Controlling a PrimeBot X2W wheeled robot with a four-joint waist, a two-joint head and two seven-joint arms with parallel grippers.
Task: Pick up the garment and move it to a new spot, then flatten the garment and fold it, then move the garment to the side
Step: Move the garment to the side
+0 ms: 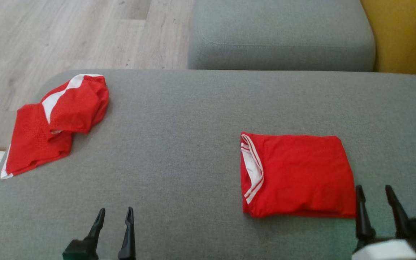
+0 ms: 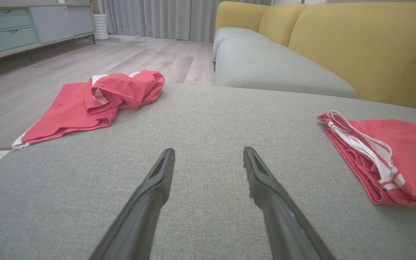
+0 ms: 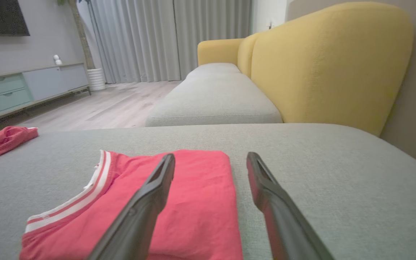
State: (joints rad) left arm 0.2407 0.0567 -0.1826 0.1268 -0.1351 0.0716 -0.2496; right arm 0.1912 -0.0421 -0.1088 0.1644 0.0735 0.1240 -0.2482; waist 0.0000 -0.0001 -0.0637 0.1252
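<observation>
Grey sofa cushion carries 2 red garments: folded jersey at right, just beside the wide-open right gripper; crumpled mesh jersey far left, overhanging the edge. Left gripper gapes empty.

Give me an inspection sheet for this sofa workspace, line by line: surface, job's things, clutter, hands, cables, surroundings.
Surface: grey sofa cushion, fabric-covered and flat.
Job's things: folded red garment with white-and-red striped trim, lying flat on the right part of the cushion.
Clutter: crumpled red mesh garment with white parts, at the left edge and partly hanging over it.
Hands: left hand open, holding nothing, over bare cushion; right hand open, holding nothing, at the folded red garment's near right corner.
Cables: nothing seen.
Surroundings: wooden floor, second grey cushion, yellow backrest, sideboard, curtains.
</observation>
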